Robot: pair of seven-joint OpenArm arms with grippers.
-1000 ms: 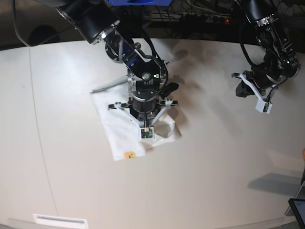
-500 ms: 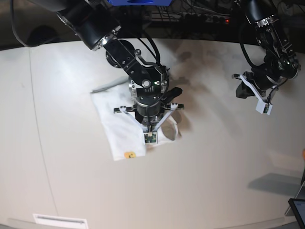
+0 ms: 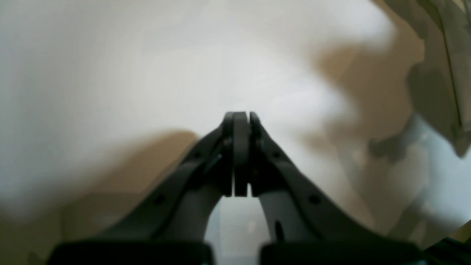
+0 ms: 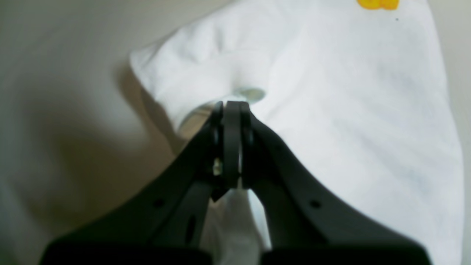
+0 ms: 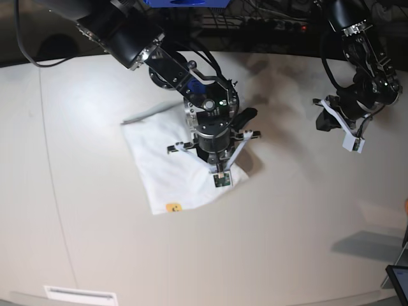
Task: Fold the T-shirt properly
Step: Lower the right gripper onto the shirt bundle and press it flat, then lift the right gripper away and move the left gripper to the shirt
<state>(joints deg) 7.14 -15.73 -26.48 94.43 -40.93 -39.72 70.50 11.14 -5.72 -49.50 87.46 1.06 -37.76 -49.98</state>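
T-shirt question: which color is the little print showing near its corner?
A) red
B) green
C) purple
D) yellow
D: a small yellow mark sits near the lower corner of the folded white T-shirt, also seen at the top of the right wrist view.

- T-shirt (image 5: 162, 167): lies folded on the table (image 5: 287, 236), left of centre in the base view.
- Right gripper (image 4: 228, 110): over the T-shirt's right edge in the base view, its tip at the cloth; the fold spreads to its right in the wrist view.
- Left gripper (image 3: 239, 121): above bare table at the base view's far right, well apart from the T-shirt.
- Screen corner (image 5: 400, 280): at the base view's lower right edge.
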